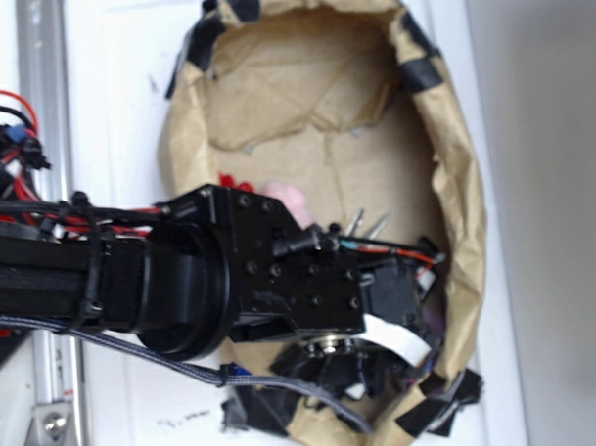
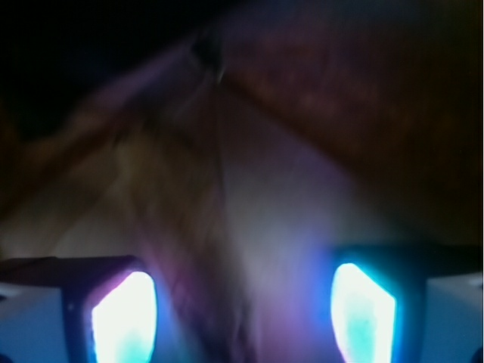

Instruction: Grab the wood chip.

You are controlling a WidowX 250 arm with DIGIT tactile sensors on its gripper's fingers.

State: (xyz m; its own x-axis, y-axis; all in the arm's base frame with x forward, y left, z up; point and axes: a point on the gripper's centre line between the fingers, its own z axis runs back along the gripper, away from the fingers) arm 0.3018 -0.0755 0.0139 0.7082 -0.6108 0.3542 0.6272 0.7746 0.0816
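Glowing fingertips (image 2: 125, 318) fill your wrist view, set well apart, so jaws open, nothing between them. Gripper (image 2: 242, 318) sits inside the kraft paper bag (image 1: 463, 178). Wood chip: can't tell you where, arm (image 1: 182, 276) hides the bag's floor.

Black arm (image 1: 133, 278) reaching rightward, tool (image 2: 242, 310) lowered, its glowing fingers (image 2: 125, 318) spread apart
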